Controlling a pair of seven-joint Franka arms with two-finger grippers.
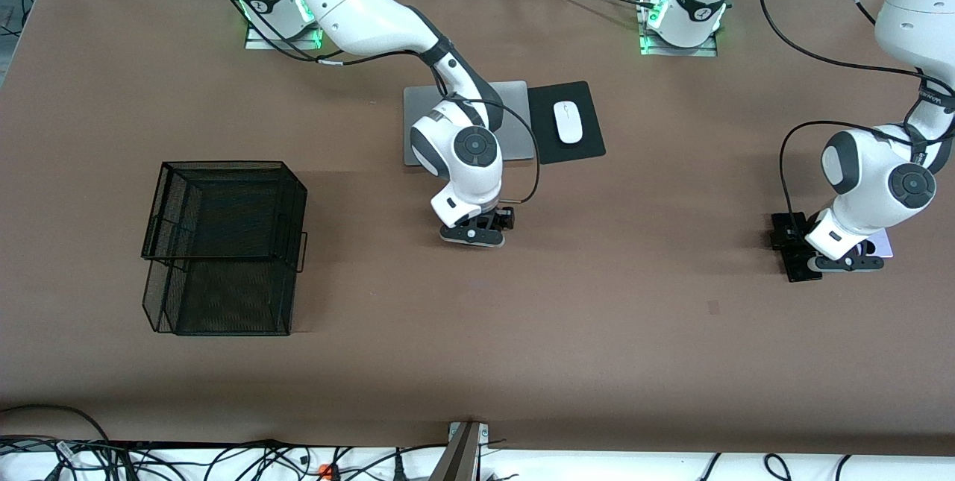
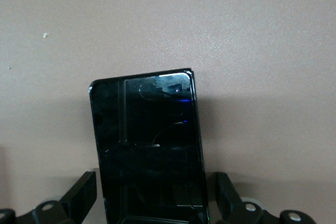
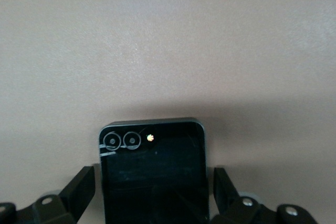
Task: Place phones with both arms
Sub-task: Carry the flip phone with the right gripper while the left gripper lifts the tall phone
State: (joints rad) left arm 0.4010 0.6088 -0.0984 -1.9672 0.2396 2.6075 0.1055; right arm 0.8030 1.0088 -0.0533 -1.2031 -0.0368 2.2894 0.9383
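On the brown bench, mid-way along its length, the right pincer is down low, just nearer the front camera than the grey laptop. Right wrist view: squarish black flip phone lies flat between the fingers; jaws spread, a gap on each side, not touching it. Released.

Toward the left arm's end of the bench, the left pincer is down low as well. Left wrist view: long slim black slab lies flat between the fingers, jaws wide with clearance on both sides. Released. In the front view the slab shows partly from under the wrist; a lavender-white phone lies just beside it, mostly hidden by the arm.

White mouse sits on a black pad beside the laptop. Black wire basket stands toward the right arm's end of the bench, well apart from all phones.
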